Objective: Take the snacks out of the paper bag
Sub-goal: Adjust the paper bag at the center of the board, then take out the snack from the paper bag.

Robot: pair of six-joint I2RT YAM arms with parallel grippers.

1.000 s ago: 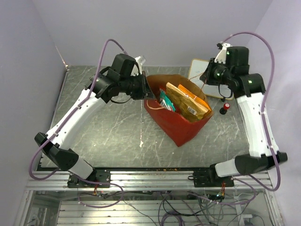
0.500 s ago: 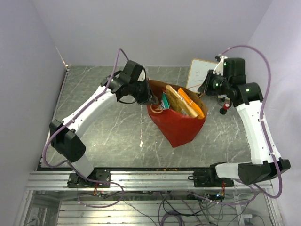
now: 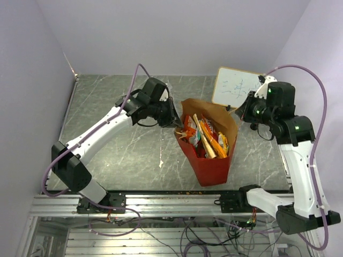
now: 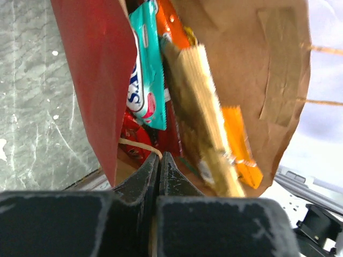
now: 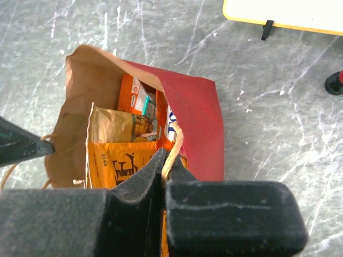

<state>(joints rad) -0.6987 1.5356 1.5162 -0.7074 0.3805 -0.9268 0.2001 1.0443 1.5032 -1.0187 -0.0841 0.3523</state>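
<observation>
The paper bag (image 3: 208,159), red outside and kraft inside, hangs upright between both grippers with its mouth open. Several snacks stand inside it (image 3: 204,138). My left gripper (image 3: 177,122) is at the bag's left rim, shut on a thin cord handle (image 4: 138,145). The left wrist view shows a teal packet (image 4: 146,80), a tan flat pack (image 4: 201,107), an orange pack (image 4: 242,144) and small red packets (image 4: 133,140). My right gripper (image 3: 239,110) is at the right rim, shut on the other cord handle (image 5: 174,144). In the right wrist view the bag (image 5: 199,123) holds an orange pack (image 5: 115,166) and a tan pack (image 5: 118,126).
A white writing board (image 3: 236,85) leans at the back right, also showing in the right wrist view (image 5: 284,10). A small red and black object (image 5: 336,83) stands on the grey marble table (image 3: 123,144) near it. Walls close in the left, back and right.
Both grippers have moved toward the near edge with the bag. The bag has swung toward the near edge, still hanging between them, and the snacks have slid down inside it.
</observation>
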